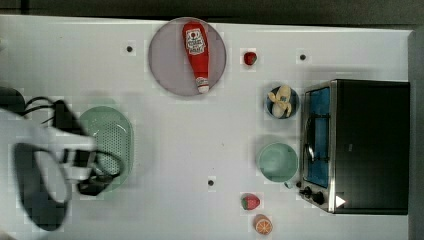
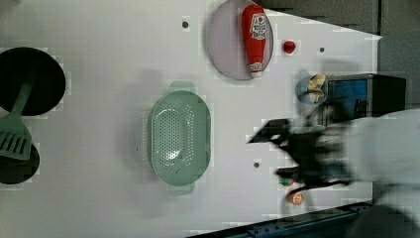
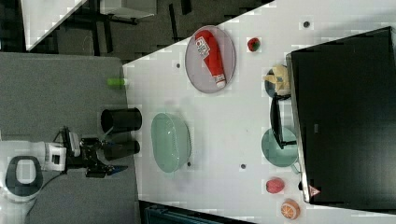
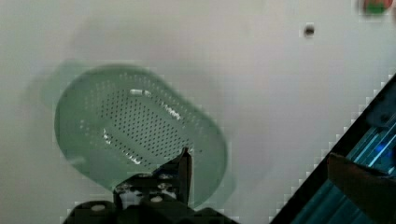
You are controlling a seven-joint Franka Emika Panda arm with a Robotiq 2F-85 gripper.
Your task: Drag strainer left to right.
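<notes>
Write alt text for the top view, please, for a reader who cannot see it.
A robot arm's open hand hangs over a green strainer at the top view's left on a white table. A ketchup bottle lies on a plate; at the right stands a small oven beside a green bowl.

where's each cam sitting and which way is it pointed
top view: overhead, straight down on the table; the arm covers part of the strainer.
left view: above, looking down; strainer mid-table, blurred arm at the left view's right.
right view: high, angled; arm and gripper off the table edge.
wrist view: on the arm, facing the strainer.
All four views share the strainer.
</notes>
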